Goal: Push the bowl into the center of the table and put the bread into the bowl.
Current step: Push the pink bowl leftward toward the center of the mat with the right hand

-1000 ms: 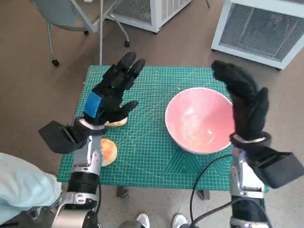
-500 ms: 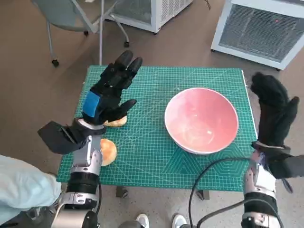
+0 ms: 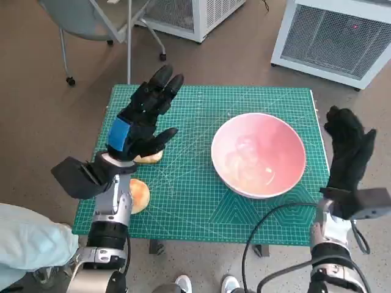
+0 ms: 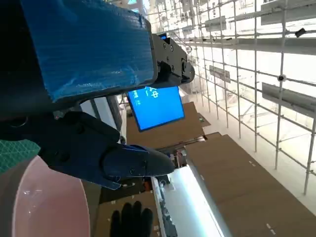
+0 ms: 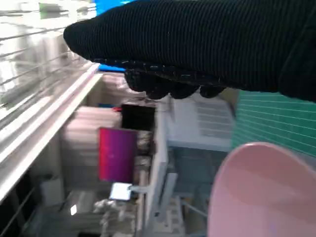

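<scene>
Lying nearest the robot's edge of the green mat [image 3: 201, 201], a round bread roll [image 3: 140, 194] sits partly hidden behind the left forearm, well apart from the pink bowl [image 3: 258, 154] on its left-arm side. Just beyond that roll, a second piece of bread [image 3: 148, 158] peeks out from under the left hand [image 3: 139, 124], still on the mat and outside the bowl. The left hand, black with blue tape over its back, hovers over this bread with fingers spread wide and stretched away from the robot, holding nothing. In the left wrist view the same hand [image 4: 84, 98] shows its taped back and a dark thumb, with the bowl's rim [image 4: 47, 202] beside it.

The bowl rests upright on the worktop [image 3: 314, 116], off the middle toward the right-arm side, with nothing solid visible inside. The right hand [image 3: 348, 149], in its black knitted glove, is raised just off the worktop's edge on the far side of the bowl from the bread, fingers loose and apart, gripping nothing and not touching the bowl. The right wrist view shows the glove [image 5: 197, 44] above the bowl's pink rim [image 5: 256, 192].

Beyond the bowl, on the floor, stand a chair [image 3: 91, 21] and white grilled cabinets [image 3: 342, 36].
</scene>
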